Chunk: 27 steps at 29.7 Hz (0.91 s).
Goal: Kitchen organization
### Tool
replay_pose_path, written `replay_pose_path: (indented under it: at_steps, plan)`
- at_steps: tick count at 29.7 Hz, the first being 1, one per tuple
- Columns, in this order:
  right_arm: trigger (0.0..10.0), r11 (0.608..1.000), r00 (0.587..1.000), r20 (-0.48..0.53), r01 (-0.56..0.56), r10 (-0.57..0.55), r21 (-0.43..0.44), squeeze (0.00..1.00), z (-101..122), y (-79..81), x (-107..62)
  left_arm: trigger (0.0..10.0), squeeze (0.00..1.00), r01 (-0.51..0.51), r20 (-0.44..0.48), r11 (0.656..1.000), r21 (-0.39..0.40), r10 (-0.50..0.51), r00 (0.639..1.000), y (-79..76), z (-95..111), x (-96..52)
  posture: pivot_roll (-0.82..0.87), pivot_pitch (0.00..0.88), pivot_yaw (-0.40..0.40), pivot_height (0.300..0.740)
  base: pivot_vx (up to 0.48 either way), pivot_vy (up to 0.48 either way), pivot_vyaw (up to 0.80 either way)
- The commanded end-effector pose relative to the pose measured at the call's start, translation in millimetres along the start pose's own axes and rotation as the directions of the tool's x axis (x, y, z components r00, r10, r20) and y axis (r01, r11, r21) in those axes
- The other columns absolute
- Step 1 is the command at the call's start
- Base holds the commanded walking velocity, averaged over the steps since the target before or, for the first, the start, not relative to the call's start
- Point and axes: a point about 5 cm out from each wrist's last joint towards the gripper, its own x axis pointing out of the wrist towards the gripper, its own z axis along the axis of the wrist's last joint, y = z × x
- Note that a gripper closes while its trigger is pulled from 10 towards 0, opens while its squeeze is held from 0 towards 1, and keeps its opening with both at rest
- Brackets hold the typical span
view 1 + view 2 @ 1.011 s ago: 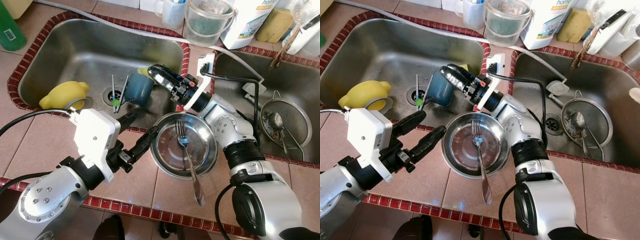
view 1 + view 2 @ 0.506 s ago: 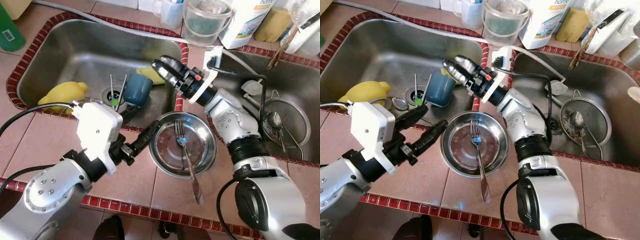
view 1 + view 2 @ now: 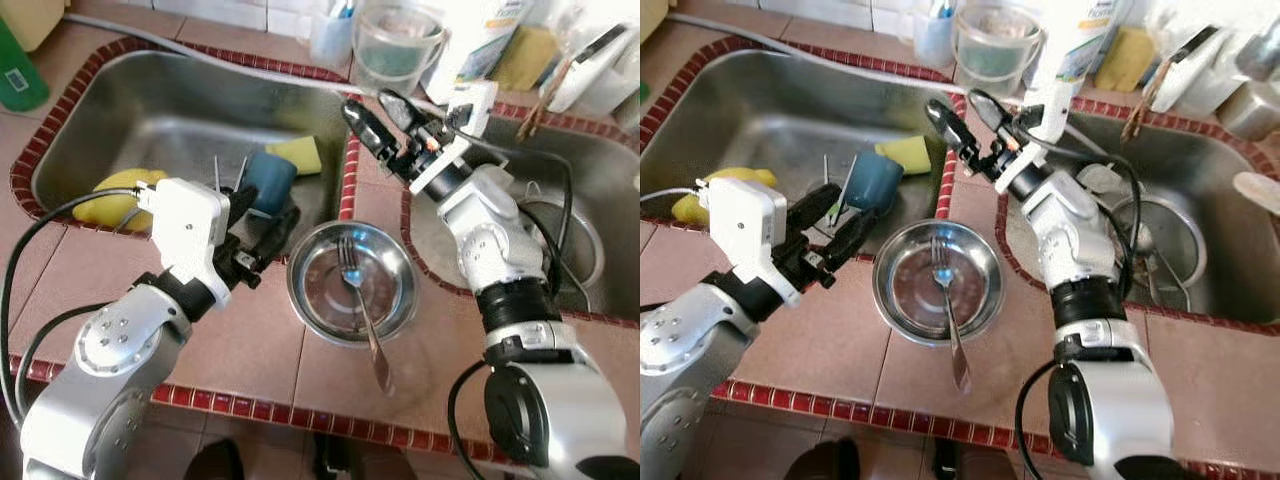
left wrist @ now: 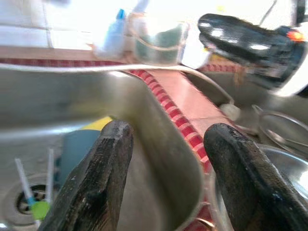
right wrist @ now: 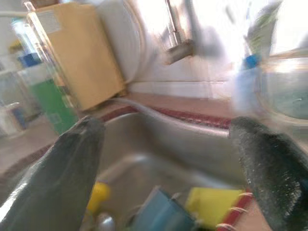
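The tiled tabletop (image 3: 250,345) carries two steel sinks set side by side, each edged with red trim. A steel bowl (image 3: 352,283) sits on the tabletop at the front edge, just in front of the tiled strip between the two sinks. A fork (image 3: 362,320) lies in the bowl, tines down in the bowl, handle resting over the front rim and pointing toward the front edge. The left sink (image 3: 150,110) holds a blue cup (image 3: 268,181) lying on its side near the drain, a yellow sponge (image 3: 296,154) just behind the cup, and a yellow lemon-shaped item (image 3: 112,195) against the front left wall. The right sink (image 3: 1200,240) holds a round strainer (image 3: 1160,250). The left pincer (image 3: 258,225) is released, fingers spread, and hovers over the front rim of the left sink, just beside the bowl and near the cup. The right pincer (image 3: 385,118) is released, fingers spread wide, and sits above the tiled strip between the sinks, behind the bowl. A clear plastic container (image 3: 398,45) and a white bottle (image 3: 1072,45) stand along the back edge.
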Motion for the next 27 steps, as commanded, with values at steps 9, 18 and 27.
replay_pose_path:
  at_steps: [9, 18, 27]
  plan:
    - [10.0, 0.952, 0.960, 0.108, 0.271, -0.258, -0.140, 1.00, 9, -3.6, -24.1, 10.0, 0.00, -0.144, 0.054, 0.990, -0.001, 0.144, 0.988, 16.9, -11, 21.4, -0.09, 0.047, -0.096, 0.732, 0.000, 0.000, 0.00]
    - [10.0, 0.901, 0.920, 0.118, 0.391, -0.375, -0.185, 1.00, -7, 3.0, -43.7, 10.0, 0.00, -0.205, 0.045, 0.979, -0.014, 0.206, 0.978, 16.1, -30, 29.8, -0.11, 0.014, -0.083, 0.732, 0.000, 0.000, 0.00]
    - [10.0, 0.863, 0.883, 0.088, 0.469, -0.460, -0.187, 1.00, -32, 17.3, -61.0, 10.0, 0.00, -0.273, 0.029, 0.962, -0.026, 0.274, 0.961, 18.1, -48, 29.2, -0.11, 0.000, -0.076, 0.732, 0.000, 0.000, 0.00]
